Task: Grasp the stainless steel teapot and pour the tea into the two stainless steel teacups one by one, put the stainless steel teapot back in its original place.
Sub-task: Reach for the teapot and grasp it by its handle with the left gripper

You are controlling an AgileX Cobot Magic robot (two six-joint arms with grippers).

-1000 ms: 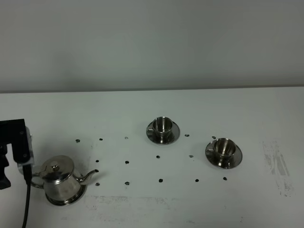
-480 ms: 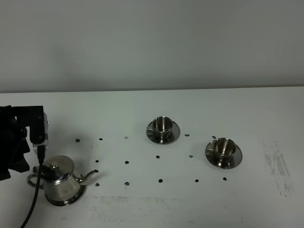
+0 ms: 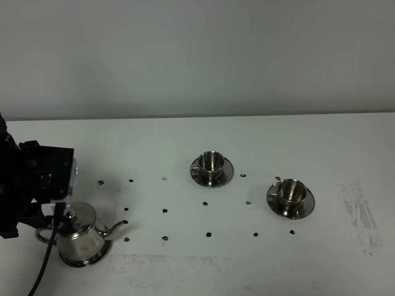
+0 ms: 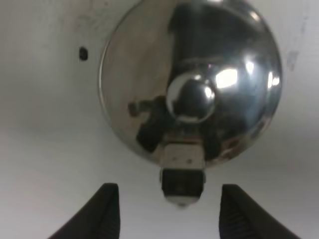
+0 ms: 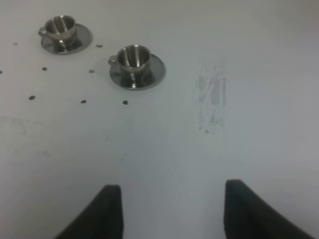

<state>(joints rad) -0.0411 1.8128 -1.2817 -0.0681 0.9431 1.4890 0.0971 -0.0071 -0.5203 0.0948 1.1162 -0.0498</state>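
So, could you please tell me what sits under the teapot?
The rim of a round steel plate shows around the teapot; its middle is hidden beneath the pot.

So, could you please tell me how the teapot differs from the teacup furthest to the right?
The teapot is much bigger than the right teacup. The teapot is closed by a knobbed lid; the teacup is open on top. The teapot has a thin curved spout; the teacup has none. Both are shiny steel, stand upright and have a side handle.
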